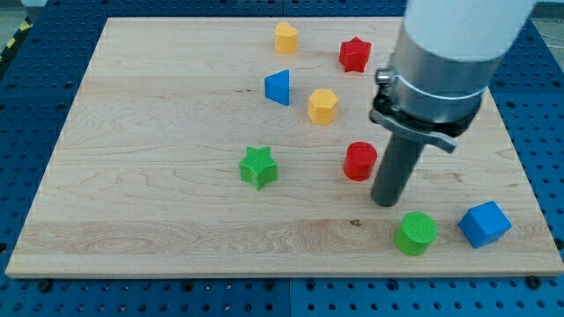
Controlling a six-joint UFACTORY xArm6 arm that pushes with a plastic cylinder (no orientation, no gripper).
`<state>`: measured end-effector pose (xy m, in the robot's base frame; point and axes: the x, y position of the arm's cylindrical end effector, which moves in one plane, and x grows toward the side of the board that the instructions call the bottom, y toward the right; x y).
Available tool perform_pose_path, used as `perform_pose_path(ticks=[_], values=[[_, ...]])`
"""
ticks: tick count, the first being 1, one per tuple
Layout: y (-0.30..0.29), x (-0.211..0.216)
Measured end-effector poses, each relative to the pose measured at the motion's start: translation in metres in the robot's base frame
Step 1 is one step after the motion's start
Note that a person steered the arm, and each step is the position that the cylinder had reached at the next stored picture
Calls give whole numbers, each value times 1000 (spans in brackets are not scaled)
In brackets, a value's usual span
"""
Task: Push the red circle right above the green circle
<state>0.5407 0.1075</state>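
1. My tip [386, 202], the lower end of the dark rod that served as the tool, rested on the wooden surface [159, 132] toward the view's lower right. The tool had nothing to open or close; it was a bare rod and grasped nothing.
2. The red circle [359, 161] stood just to the view's left of the rod and slightly above my tip, very near it. Whether the rod touched it could not be told.
3. The green circle [415, 233] lay below and a little to the view's right of my tip, close to the surface's bottom edge. The red circle sat above it and off to the view's left, apart from it.
4. A blue cube [484, 224] lay just to the view's right of the green circle, near the surface's lower right corner.
5. A green star [258, 167] stood to the view's left of the red circle, well apart from it.
6. Above the red circle sat a yellow block [322, 106] of roughly hexagonal shape, and to its upper left a blue triangle [278, 87].
7. Nearer the view's top were a red star [354, 55] and, to its left, a second yellow block [285, 38] whose exact shape was hard to make out.
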Motion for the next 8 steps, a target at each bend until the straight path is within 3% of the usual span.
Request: perform_pose_path(ticks=[2,6,8], values=[[-51,6],[-57,-30],[-51,-27]])
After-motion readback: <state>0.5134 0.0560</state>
